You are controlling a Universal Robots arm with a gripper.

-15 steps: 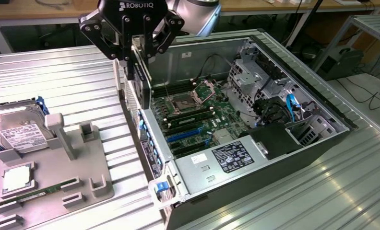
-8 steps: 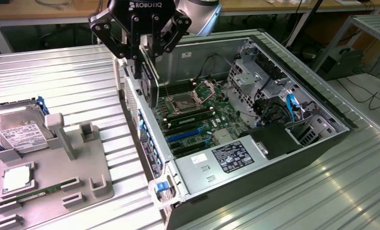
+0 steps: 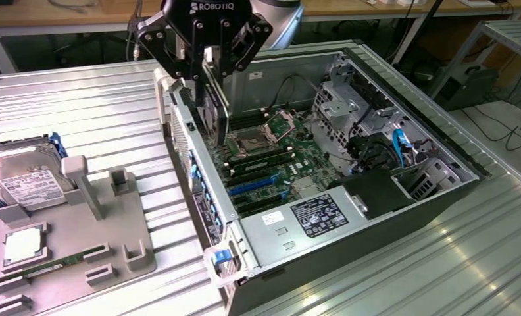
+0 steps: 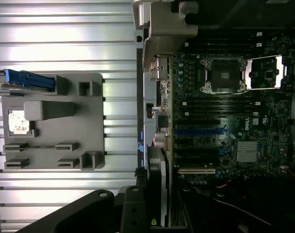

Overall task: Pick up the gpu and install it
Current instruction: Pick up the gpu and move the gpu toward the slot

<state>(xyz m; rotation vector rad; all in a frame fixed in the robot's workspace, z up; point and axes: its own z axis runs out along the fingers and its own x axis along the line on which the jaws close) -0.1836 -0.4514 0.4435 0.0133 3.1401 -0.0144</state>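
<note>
**Card Held On Edge Over the Open Tower**

Underneath everything, a ribbed metal table (image 3: 94,92). On it, lying on its side with the side open, a computer case (image 3: 348,263), filling the exterior view from centre out toward four o'clock. At eight o'clock from the case, near it but not touching, a grey fixture tray (image 3: 111,224). Inside the case, a green motherboard (image 3: 309,155) with blue slots (image 4: 200,132) (plain to see from the wrist view). At twelve o'clock in the exterior view, a black gripper (image 3: 210,69), hanging over the case's rear wall, fingers narrowed onto the upper part of the gpu (image 3: 215,112) and clamping it. Held upright on edge, lower edge down inside the case just beside the rear wall, at nine o'clock from the processor socket (image 3: 252,141). Seated in a slot or not: cannot tell. On the tray, at its ten o'clock corner, a silver hard drive (image 3: 31,187) with a white label; at its seven o'clock edge, a narrow green memory stick (image 3: 54,266).
</note>
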